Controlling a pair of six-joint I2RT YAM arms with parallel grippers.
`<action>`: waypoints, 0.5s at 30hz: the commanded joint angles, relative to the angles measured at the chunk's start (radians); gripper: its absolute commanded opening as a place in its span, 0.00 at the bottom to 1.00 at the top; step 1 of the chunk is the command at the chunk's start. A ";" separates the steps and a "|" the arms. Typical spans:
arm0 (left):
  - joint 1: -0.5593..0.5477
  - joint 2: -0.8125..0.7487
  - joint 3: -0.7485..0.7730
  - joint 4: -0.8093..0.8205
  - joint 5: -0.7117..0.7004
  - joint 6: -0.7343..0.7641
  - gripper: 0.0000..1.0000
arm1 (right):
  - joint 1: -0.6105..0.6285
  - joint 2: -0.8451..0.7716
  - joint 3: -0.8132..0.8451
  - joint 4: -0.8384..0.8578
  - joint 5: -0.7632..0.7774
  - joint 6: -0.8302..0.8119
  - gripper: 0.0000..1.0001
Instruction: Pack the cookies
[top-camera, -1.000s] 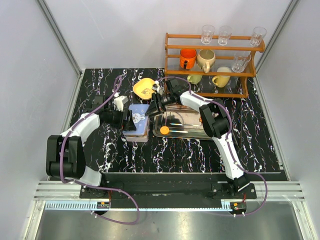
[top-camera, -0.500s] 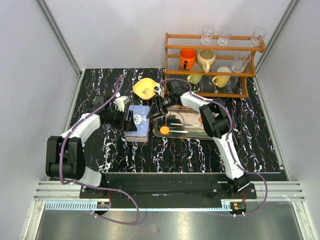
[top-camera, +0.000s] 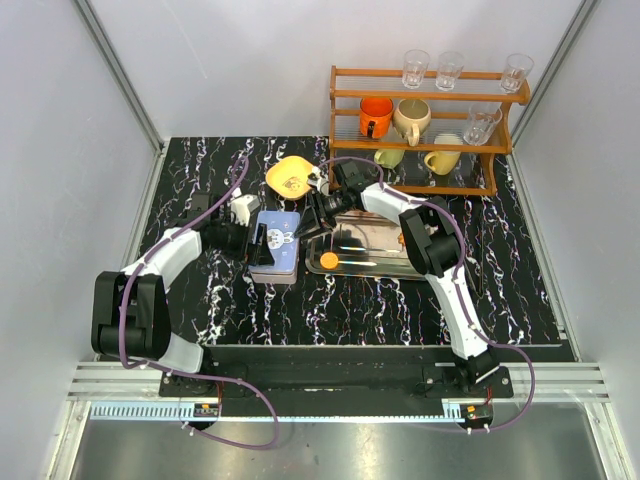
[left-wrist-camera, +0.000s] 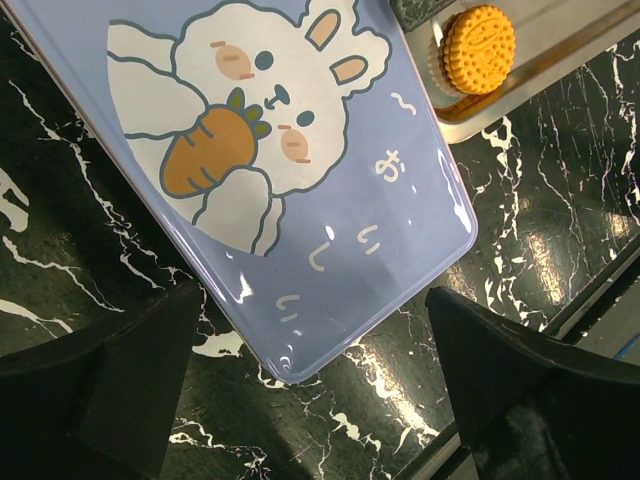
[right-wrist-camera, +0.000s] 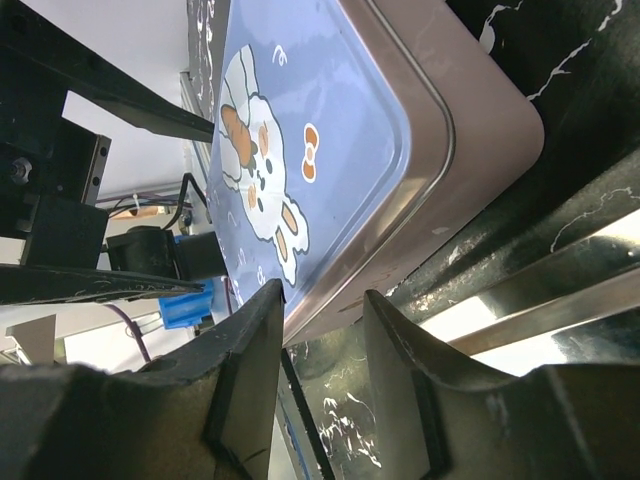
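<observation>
One orange cookie lies at the left end of the steel tray; the left wrist view shows this cookie just past the tin. The blue tin stands left of the tray with its bunny lid flat on top. My left gripper is at the tin's left side, open wide, and the lid's corner sits ahead of its fingertips. My right gripper is at the tin's right side, with its jaws partly apart. Nothing is clamped between them, and the lid's rim lies just beyond the tips.
A yellow bowl sits behind the tin. A wooden rack with mugs and glasses stands at the back right, close behind the tray. Black marble tabletop lies in front of the tin and tray.
The lid was tilted up on the tin's right side a second ago and now lies flat. My right gripper moved down slightly. The left gripper stayed almost still.
</observation>
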 joint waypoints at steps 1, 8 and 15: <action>-0.003 -0.020 -0.003 0.022 -0.008 0.021 0.99 | 0.006 -0.096 -0.014 -0.006 0.025 -0.032 0.47; -0.003 -0.020 -0.008 0.028 -0.023 0.022 0.99 | 0.018 -0.134 -0.040 -0.027 0.060 -0.087 0.48; -0.003 -0.033 -0.018 0.057 -0.055 0.021 0.99 | 0.024 -0.193 -0.068 -0.031 0.074 -0.122 0.50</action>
